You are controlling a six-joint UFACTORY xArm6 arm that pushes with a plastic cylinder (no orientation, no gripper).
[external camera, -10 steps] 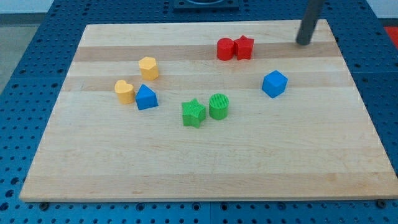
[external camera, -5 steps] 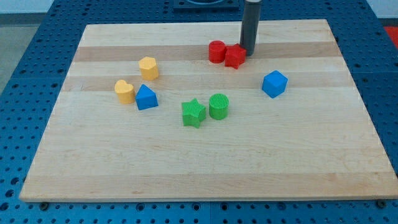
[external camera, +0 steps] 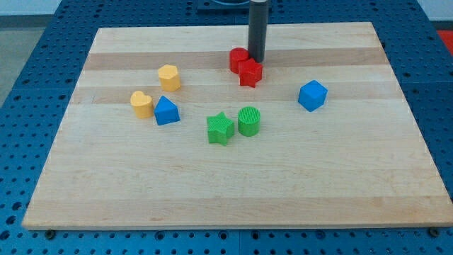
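Keep my tip (external camera: 255,59), a bare rod with no claw to open or close, pressed squarely against the red star (external camera: 249,72) beside the red cylinder (external camera: 238,59), avoiding glancing contact.

My tip (external camera: 255,59) just above star block (external camera: 249,72), right of cylinder (external camera: 238,59)

- Rod (external camera: 257,28) cut off by the view's top edge.
- My tip (external camera: 255,59) hides no part of the red cylinder (external camera: 237,59) beside it.
- Red star (external camera: 249,72) covers that cylinder's lower right.
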